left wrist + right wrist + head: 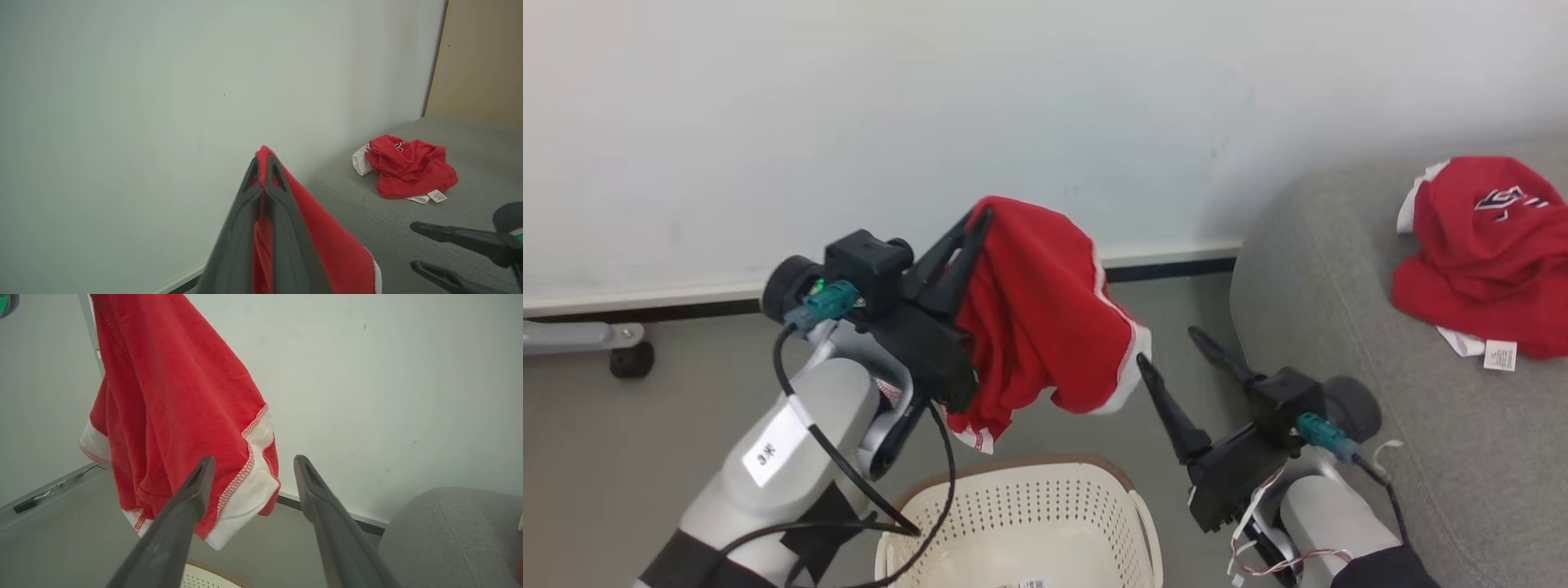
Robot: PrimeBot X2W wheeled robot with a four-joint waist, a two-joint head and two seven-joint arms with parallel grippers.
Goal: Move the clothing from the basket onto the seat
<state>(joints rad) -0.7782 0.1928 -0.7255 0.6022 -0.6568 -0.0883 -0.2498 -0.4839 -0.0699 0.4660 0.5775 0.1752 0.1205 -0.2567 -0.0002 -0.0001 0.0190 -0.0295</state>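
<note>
Closest in is the basket [1029, 498] — cream, full of little holes, brown rim — sitting on the floor [645, 457] right at the robot's front. Up above its far rim the left tool [977, 224] is clenched tight on a pair of red shorts [1045, 327], both fingers pinched together with the cloth caught between them near the tips. Shorts hang loose in the air from there, white trim and white hem panels at the bottom, well clear of the basket. Right tool [1168, 346] sits lower and off to the right, between the dangling shorts and the sofa [1323, 269], jaws spread wide and holding nothing. Its nearer finger tip is right by the white hem — can't tell if it actually touches. Over on the grey sofa there's a red jersey [1478, 253] in a crumpled heap, back from the rounded corner and close to the edge along the wall [931, 98], with a small white label [1500, 355] sticking out on the side toward the seat's front edge.
</note>
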